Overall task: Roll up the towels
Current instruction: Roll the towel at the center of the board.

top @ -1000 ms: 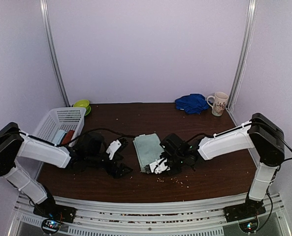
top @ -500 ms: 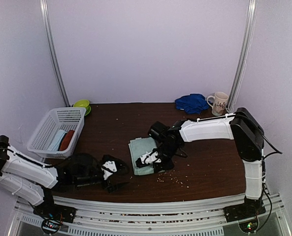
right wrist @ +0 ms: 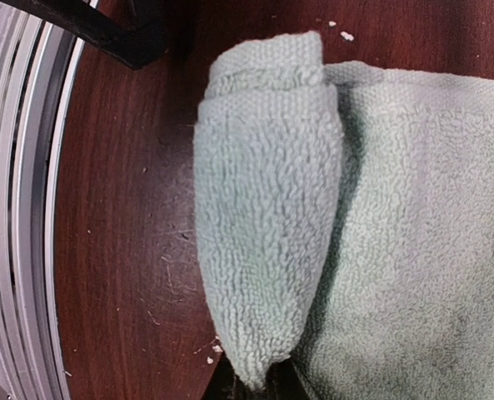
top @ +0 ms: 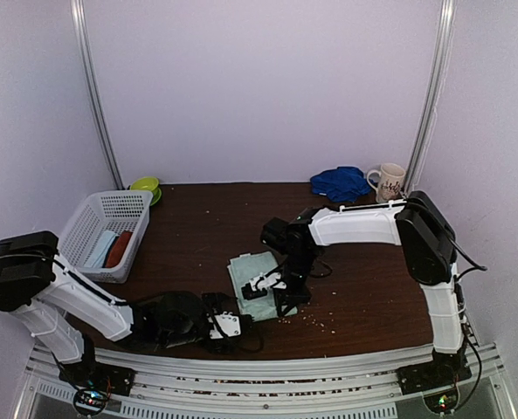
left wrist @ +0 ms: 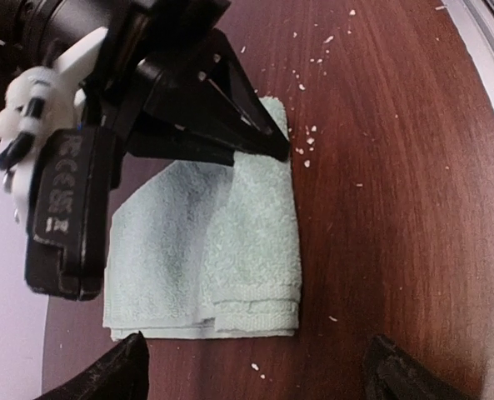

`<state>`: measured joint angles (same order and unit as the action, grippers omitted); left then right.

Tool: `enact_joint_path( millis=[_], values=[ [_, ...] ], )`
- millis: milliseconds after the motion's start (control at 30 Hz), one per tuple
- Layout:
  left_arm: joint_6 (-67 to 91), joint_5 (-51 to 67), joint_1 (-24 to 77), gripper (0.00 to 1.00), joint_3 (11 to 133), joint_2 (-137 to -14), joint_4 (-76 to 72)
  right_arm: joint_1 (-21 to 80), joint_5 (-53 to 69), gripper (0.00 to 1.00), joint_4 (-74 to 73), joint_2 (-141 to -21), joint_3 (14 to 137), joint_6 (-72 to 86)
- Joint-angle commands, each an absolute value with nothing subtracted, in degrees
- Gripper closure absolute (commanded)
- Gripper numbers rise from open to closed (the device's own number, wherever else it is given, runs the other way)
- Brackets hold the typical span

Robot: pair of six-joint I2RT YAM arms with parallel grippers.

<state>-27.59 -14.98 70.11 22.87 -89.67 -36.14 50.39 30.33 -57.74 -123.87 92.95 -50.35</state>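
Now the right gripper is pinching the near edge of the mint-green towel at centre frame. Its fingertips are holding a first fat turn of cloth that was lying flat a second ago, so rolling is getting under way. Meanwhile the left gripper, jaws apart and holding nothing, is swinging down to the bottom edge. Upper right, the blue towel is lying crumpled, waiting.

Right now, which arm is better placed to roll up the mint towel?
Right. The right gripper is at the folded edge of the mint towel; the left gripper is open and apart from it.
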Motion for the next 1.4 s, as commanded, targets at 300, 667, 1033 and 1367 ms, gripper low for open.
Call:
enact_joint_path(
  millis=[300,667,1033,1367],
  values=[
    [-34.6,-23.7,75.4,0.27,31.3,-101.5,-37.3,50.3,30.1,0.98,-63.8,-128.1,93.1,-49.2],
    [-30.7,-27.3,75.7,0.50,34.4,-105.7,-33.8,50.3,30.1,0.98,-63.6,-127.9,92.9,-49.4],
    [-28.0,-26.3,75.7,0.90,36.6,-107.1,-28.2,50.2,29.7,0.99,-62.6,-126.8,92.4,-49.4],
    [-22.3,-17.9,75.1,1.00,37.7,-106.4,-22.3,45.9,30.4,0.61,-56.4,-115.8,86.8,-49.8]
  ],
)
